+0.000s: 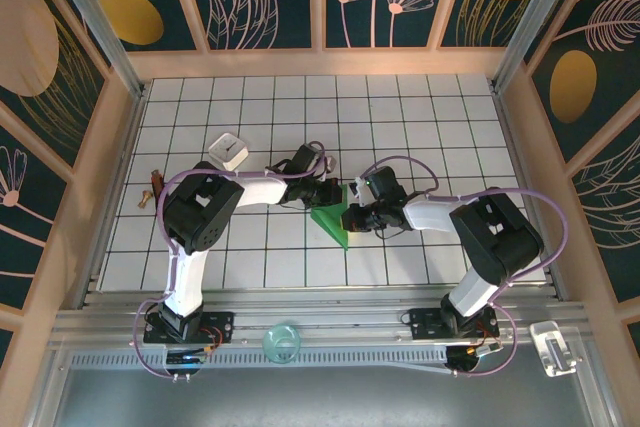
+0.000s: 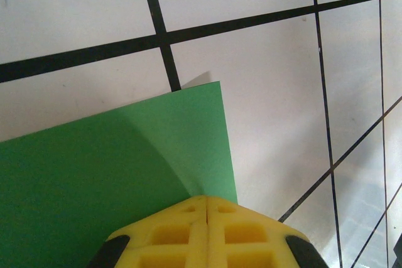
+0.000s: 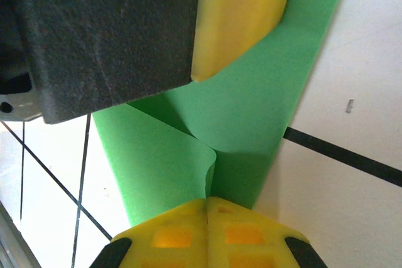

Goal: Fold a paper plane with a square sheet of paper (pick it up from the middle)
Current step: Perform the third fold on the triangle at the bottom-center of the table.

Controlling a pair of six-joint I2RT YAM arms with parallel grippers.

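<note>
The square sheet of paper (image 1: 333, 219) is bright green and partly folded, showing as a pointed shape at the middle of the tiled table (image 1: 420, 117). My left gripper (image 1: 328, 193) comes in from the left and is shut at the sheet's upper edge. In the left wrist view its yellow fingertips (image 2: 188, 218) close together on the green sheet (image 2: 125, 161) near one corner. My right gripper (image 1: 352, 211) comes in from the right. It is shut on a curled flap of the sheet (image 3: 163, 161), with the left gripper's yellow finger (image 3: 239, 17) close above.
A small white square box (image 1: 228, 150) lies behind the left arm, and a small brown item (image 1: 150, 188) sits near the table's left edge. A clear round object (image 1: 282, 342) and a clear holder (image 1: 553, 347) rest on the near rail.
</note>
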